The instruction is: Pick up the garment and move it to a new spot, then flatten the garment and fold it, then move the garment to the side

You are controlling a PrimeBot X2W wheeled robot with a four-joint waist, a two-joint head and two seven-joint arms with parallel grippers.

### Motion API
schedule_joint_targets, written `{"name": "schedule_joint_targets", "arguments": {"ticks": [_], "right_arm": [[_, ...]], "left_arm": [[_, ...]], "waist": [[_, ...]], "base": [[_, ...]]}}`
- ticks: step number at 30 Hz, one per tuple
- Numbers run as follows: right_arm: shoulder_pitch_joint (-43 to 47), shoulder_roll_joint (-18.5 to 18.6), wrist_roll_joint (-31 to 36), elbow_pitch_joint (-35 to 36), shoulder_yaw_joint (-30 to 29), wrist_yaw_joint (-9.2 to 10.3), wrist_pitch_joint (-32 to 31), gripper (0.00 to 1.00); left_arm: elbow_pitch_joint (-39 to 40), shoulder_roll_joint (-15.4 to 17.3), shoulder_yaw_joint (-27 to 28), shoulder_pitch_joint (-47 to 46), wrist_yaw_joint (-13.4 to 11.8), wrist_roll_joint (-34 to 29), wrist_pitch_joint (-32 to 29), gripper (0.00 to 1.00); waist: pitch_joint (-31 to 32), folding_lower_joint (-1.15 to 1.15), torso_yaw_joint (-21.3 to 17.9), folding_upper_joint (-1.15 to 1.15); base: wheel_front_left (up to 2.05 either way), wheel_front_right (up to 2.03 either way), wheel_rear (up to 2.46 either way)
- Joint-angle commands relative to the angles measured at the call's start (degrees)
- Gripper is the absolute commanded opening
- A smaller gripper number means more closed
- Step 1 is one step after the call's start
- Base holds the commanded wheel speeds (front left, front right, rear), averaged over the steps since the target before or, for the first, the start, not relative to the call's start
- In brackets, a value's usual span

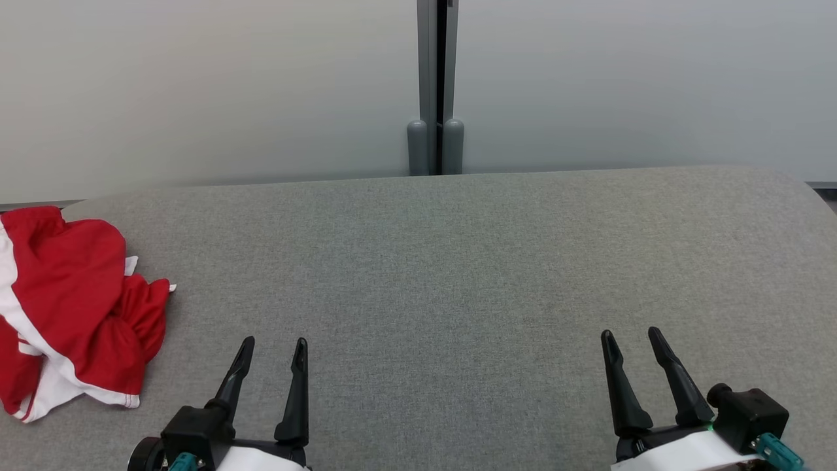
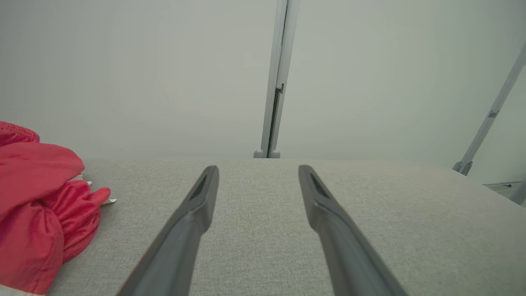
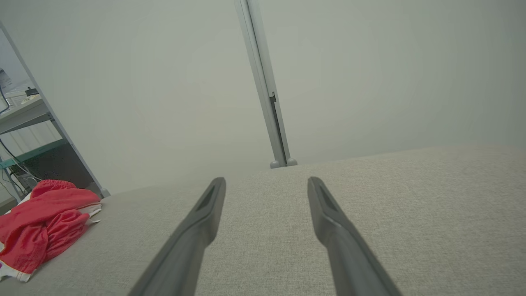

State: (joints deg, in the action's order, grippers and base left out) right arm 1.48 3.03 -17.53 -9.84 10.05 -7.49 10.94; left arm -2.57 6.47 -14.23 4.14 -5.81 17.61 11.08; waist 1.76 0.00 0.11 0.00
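The garment (image 1: 72,307), red with white trim, lies crumpled in a heap off to the outer side of the left hand (image 1: 274,341), near it but clear of both fingers, with a gap of bare grey cloth between them. It runs a little ahead of the fingertips and back alongside the wrist. Nothing grips it, and it sits at the left end of the surface (image 1: 458,275). The left hand stands wide, its two dark fingers spread and pointing forward over the surface with nothing between them. Over on the far side, well apart from the garment, the right hand (image 1: 630,332) is just as wide and empty, its fingers angled slightly inward above the grey cloth. Between the two hands there is a broad stretch of the surface. Ahead of both sets of fingertips, past the far edge, a grey post (image 1: 436,85) rises against the pale wall (image 1: 196,85). In the right wrist view, shelving (image 3: 24,111) stands beyond the garment.
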Motion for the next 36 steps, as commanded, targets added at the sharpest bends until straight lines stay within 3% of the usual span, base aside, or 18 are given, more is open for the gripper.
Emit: {"name": "schedule_joint_targets", "arguments": {"ticks": [1,22,36], "right_arm": [[0.3,0.2,1.4,0.3,0.1,0.0,0.6,1.0],[1.4,-0.1,11.5,0.0,0.9,0.0,3.0,1.0],[2.3,-0.1,17.5,0.2,1.9,0.01,4.5,1.0]], "left_arm": [[0.3,0.3,-0.2,-0.1,0.2,-1.3,0.4,1.0],[0.2,-2.1,2.8,1.8,3.6,-9.8,2.8,1.0],[0.5,-3.0,2.5,2.4,4.4,-16.4,4.2,1.0]], "waist": [[0.0,0.0,0.0,0.0],[0.3,0.0,0.2,0.0],[0.3,0.0,0.8,0.0]], "base": [[0.0,0.0,0.0],[0.0,0.0,0.0],[0.0,0.0,0.0]]}}
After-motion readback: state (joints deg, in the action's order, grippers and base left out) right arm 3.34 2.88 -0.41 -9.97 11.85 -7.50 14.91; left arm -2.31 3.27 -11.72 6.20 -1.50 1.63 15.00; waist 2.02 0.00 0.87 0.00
